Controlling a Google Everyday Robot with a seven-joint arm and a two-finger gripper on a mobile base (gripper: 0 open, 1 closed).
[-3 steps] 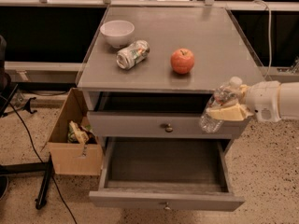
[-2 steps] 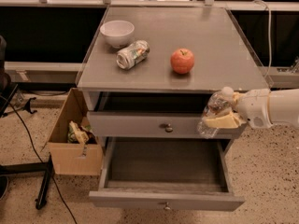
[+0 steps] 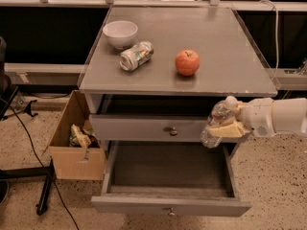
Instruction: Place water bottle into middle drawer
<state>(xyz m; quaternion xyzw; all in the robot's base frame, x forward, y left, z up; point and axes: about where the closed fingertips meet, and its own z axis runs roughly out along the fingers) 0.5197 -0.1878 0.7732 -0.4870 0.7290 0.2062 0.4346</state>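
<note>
My gripper (image 3: 226, 123) comes in from the right on a white arm and is shut on the water bottle (image 3: 216, 123), a small clear ribbed bottle held tilted with its white cap up. It hangs at the cabinet's right front corner, level with the upper knobbed drawer (image 3: 148, 128) and above the right side of the middle drawer (image 3: 168, 205). The middle drawer is pulled out wide and its grey inside shows nothing in it.
On the grey cabinet top (image 3: 230, 71) stand a white bowl (image 3: 120, 33), a crushed silver can (image 3: 136, 55) and a red apple (image 3: 187, 62). A cardboard box (image 3: 76, 143) with scraps sits on the floor to the left, beside a black stand leg and cable.
The gripper with the bottle has shifted a little left and down toward the open drawer's right side. The rest has not moved.
</note>
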